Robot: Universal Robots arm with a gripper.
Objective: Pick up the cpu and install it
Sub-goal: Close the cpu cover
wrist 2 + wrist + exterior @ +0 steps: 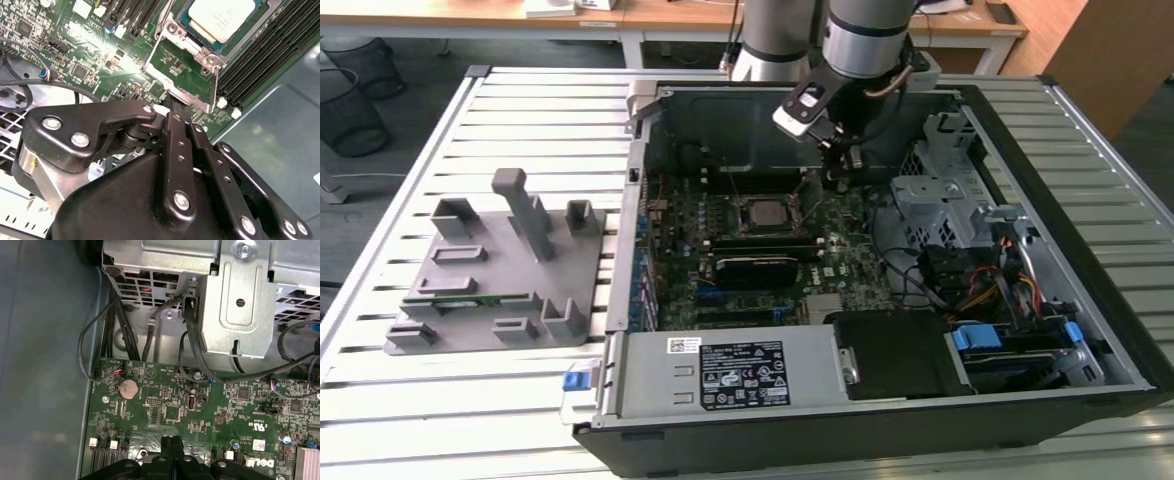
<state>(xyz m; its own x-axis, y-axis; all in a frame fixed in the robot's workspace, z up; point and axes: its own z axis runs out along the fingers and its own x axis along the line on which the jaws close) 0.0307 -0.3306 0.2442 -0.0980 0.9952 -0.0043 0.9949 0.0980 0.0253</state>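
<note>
The cpu (762, 212) is a small square chip with a silvery top, lying flat in the socket at the middle of the green motherboard (854, 250) inside the open computer case. In the second wrist view the cpu (220, 18) rests in the socket beside a metal socket frame (186, 65). My gripper (842, 176) hangs just above the board, on the exterior view's right of the socket and apart from the chip. Its black fingers (170, 449) are pressed together with nothing between them, and their tips (172, 106) are close to the corner of the metal frame.
A grey fixture plate (494, 270) with a green memory stick (464, 298) lies on the slatted table left of the case. A metal drive cage (942, 185), bundled cables (987, 290) and a power supply (720, 370) crowd the case. A black module (754, 268) sits below the socket.
</note>
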